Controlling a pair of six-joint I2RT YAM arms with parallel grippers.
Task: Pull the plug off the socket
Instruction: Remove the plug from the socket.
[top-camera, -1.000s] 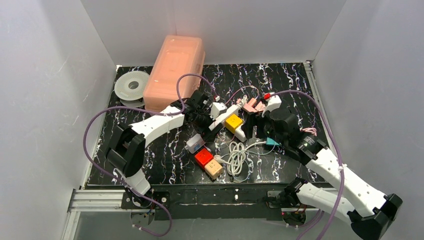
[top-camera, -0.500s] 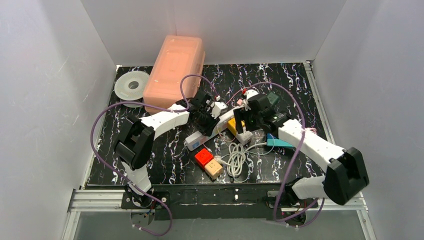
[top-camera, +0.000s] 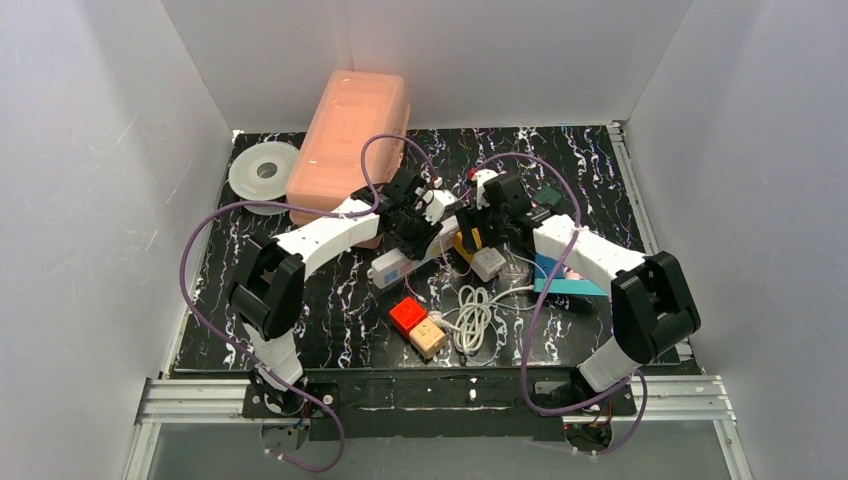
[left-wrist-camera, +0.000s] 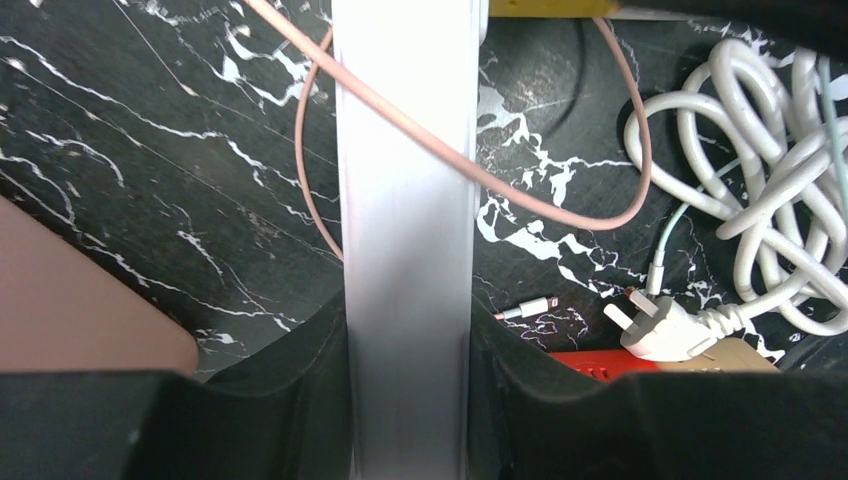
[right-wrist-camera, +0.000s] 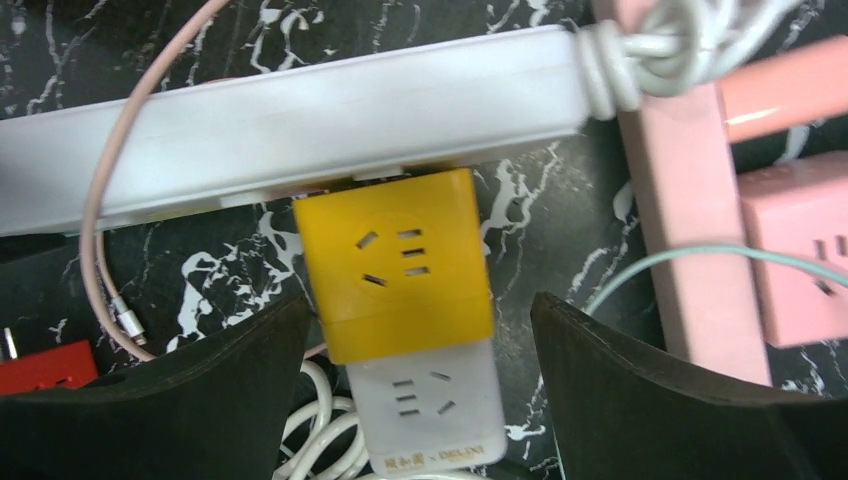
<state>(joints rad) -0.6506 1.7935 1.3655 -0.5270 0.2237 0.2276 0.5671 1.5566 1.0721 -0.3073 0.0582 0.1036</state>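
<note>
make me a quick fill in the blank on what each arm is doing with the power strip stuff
1. The left jaws are closed on the long white ____.
2. The right jaws stand open on either side of the ____ cube adapter.
3. The coiled cable is ____.
Missing words: power strip; yellow; white.

Open tabletop (top-camera: 330, 330) at near left — white cable coil (top-camera: 473, 318), red cube (top-camera: 407, 313) and tan cube (top-camera: 428, 338) crowd the near side of the power strip (top-camera: 395, 268).
</note>
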